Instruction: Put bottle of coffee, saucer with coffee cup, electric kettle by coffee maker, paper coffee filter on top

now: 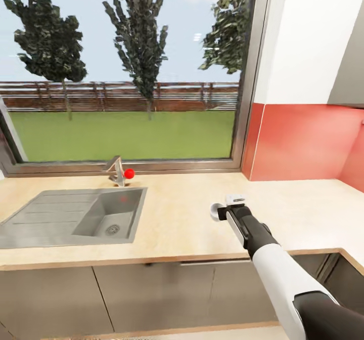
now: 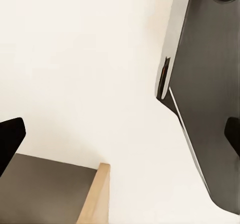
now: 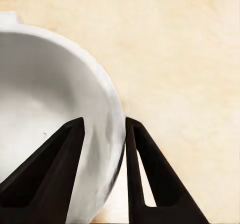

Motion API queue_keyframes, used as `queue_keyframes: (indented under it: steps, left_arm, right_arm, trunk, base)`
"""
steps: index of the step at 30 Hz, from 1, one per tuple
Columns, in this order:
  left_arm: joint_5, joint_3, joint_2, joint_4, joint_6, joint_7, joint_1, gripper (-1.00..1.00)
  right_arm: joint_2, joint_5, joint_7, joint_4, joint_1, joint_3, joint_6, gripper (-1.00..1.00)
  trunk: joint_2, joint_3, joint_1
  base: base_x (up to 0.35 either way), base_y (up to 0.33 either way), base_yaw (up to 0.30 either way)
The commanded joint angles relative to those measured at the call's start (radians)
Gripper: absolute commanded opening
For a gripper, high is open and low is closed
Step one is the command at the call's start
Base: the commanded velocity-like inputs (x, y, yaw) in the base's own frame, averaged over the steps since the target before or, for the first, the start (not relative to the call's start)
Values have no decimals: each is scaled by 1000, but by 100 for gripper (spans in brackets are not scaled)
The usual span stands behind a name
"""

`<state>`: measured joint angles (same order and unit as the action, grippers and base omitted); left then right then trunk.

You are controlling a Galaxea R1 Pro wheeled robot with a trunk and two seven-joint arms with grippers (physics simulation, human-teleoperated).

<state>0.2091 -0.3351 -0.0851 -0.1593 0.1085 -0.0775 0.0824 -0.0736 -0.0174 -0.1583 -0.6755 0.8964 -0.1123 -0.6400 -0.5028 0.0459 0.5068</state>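
Note:
The small white coffee cup point(image 1: 217, 212) is at the tip of my right arm, over the light wood-grain kitchen countertop point(image 1: 177, 213), right of the sink. My right gripper point(image 1: 226, 207) is shut on the cup's rim. The right wrist view shows one dark finger inside the coffee cup point(image 3: 45, 109) and the other outside its wall, with my right gripper point(image 3: 104, 122) pinching the rim above the countertop point(image 3: 190, 59). Whether the cup touches the worktop I cannot tell. My left gripper point(image 2: 120, 136) is open, its dark fingertips point(image 2: 9, 140) far apart, with nothing between them.
A grey sink point(image 1: 76, 218) with a faucet and red knob point(image 1: 120, 172) lies at the left under a large window. A red backsplash point(image 1: 303, 142) stands behind the counter's right corner. Grey cabinet fronts point(image 1: 151, 294) run below. The left wrist view shows a dark panel point(image 2: 210, 84) and a wood edge point(image 2: 97, 194).

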Motion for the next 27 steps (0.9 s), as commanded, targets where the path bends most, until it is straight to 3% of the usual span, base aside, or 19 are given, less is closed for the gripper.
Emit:
queue_keyframes:
  steps: [1,27]
  left_arm:
    - [10,-7,1,-4,7,1,0,100]
    - [6,-7,2,-11,7,1,-4,100]
  right_arm:
    - [0,-1,-3,-1,1,-3,-6,-100]
    - [0,-2,-4,-3,1,-3,-6,-100]
  trunk:
    - [-2,1,1]
    - [-2,-14,1]
  base:
    - [0,306,279]
    - [32,311,279]
